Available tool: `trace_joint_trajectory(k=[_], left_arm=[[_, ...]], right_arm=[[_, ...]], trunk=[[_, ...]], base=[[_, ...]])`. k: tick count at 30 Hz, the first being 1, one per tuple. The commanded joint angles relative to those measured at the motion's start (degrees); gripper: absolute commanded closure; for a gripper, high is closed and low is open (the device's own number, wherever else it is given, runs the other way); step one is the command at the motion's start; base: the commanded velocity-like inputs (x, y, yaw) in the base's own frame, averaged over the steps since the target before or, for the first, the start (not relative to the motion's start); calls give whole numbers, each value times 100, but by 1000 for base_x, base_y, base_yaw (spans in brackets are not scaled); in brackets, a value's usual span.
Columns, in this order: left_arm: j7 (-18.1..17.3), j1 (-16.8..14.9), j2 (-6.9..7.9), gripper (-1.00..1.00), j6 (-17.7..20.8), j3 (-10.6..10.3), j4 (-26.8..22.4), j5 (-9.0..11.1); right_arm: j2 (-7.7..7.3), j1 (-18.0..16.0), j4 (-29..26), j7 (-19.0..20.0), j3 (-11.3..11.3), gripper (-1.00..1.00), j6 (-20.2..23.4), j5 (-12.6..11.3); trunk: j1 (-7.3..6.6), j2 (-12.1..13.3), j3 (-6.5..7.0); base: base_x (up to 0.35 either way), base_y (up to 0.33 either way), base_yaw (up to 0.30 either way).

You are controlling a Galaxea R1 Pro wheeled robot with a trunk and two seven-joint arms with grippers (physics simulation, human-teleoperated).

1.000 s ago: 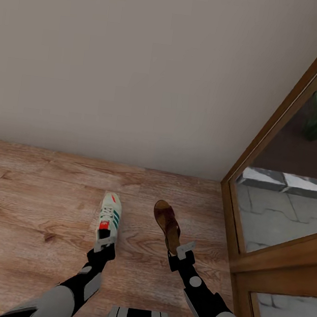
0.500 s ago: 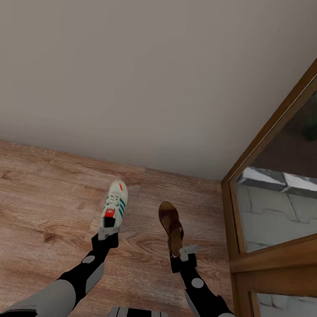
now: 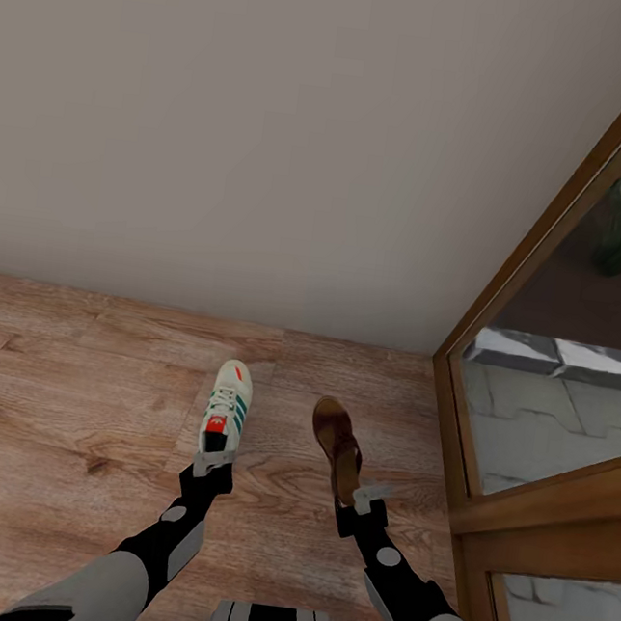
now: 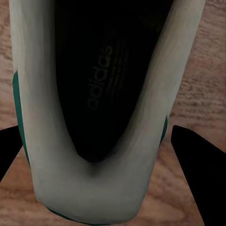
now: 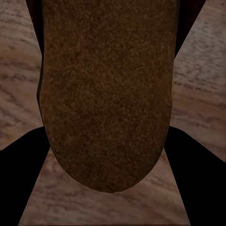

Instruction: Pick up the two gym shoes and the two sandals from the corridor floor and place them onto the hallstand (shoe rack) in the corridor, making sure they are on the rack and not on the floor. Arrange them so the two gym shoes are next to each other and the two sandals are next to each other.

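Wood-plank floor: left gripper open around gym shoe heel; right gripper clamped on sandal, fingertips hidden.

Brown sandal heel between dark pincer fingers, wood floor beneath.

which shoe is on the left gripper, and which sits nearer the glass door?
The white gym shoe with teal stripes is at the left gripper. The brown sandal, at the right gripper, is nearer the wood-framed glass door.
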Motion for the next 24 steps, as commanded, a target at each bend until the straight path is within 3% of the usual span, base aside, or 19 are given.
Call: trace_joint_trajectory(k=[1,19,21,24], left_arm=[[3,-3,-3,100,-19,16,0,9],[10,-3,-3,100,-13,23,8,9],[11,-4,-3,100,-12,24,9,9],[12,-3,-3,100,-11,24,10,9]], right_arm=[[0,-4,64,-38,21,100,-13,45],[1,-4,256,-37,17,100,-37,45],[1,-4,256,-37,16,100,-114,45],[0,-4,270,-37,14,100,-611,40]], trunk=[[-1,-1,-3],[-1,-1,-3],[-1,-1,-3],[4,-4,-48]], base=[[0,0,0],[0,0,0],[0,0,0],[0,0,0]])
